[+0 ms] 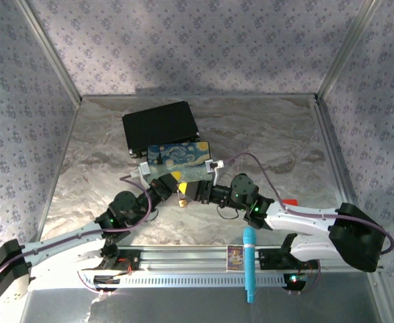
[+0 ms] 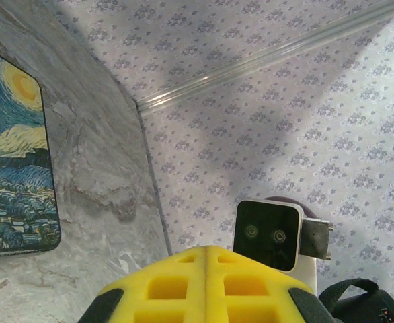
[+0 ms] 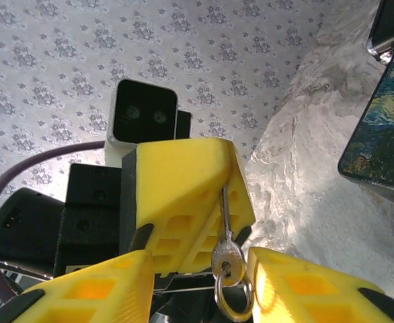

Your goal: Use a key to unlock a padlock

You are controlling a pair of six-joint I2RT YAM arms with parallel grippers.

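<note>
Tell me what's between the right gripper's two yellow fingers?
A small silver key on a ring hangs in the open gap of the right gripper, as the right wrist view shows.

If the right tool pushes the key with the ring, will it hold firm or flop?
Probably holds firm: the key looks thin and small, but its blade is pinched in the left tool, with the ring hanging loose through its head. Likely light and slippery, since both are bare shiny metal. The ring should swing, so it makes a poor grip.
</note>
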